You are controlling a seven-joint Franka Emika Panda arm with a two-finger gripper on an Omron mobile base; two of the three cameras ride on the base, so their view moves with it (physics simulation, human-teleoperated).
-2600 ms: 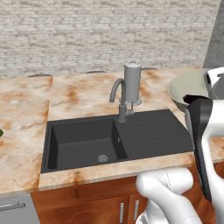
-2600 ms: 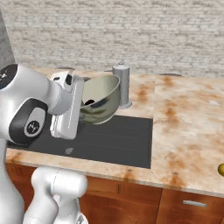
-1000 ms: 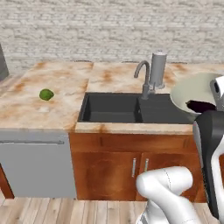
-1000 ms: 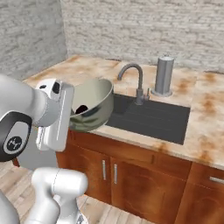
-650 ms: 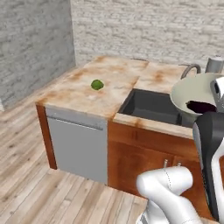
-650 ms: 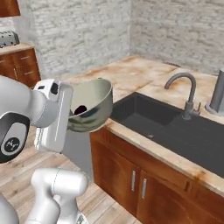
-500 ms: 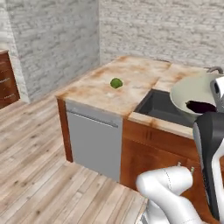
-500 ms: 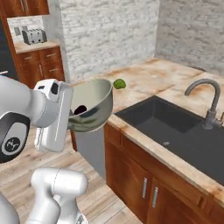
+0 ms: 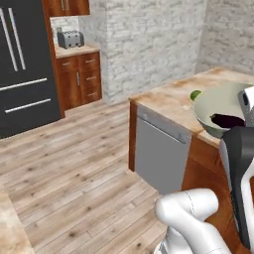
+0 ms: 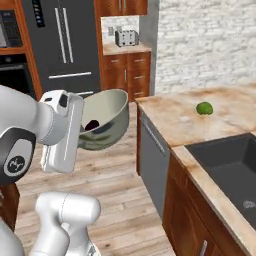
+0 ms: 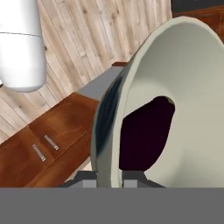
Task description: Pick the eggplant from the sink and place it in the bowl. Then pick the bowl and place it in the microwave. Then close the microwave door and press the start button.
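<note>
Nearest to us, our hand (image 11: pixel 109 177) is clamped on the rim of the bowl (image 10: pixel 102 120), one finger either side, lifted in the air above the wooden floor (image 9: pixel 74 168). The bowl is pale cream inside, darker and mottled outside. The eggplant (image 11: pixel 146 133), dark, glossy and oval, lies within. Farther off, a green fruit (image 10: pixel 204 108) sits on the surface (image 10: pixel 220 117) beside the sink (image 10: pixel 230 162).

Pale stone walls (image 9: pixel 149 39), wood-plank floor (image 9: pixel 74 168), cherry cabinets (image 10: pixel 125 70), black fridge (image 10: pixel 65 45)
</note>
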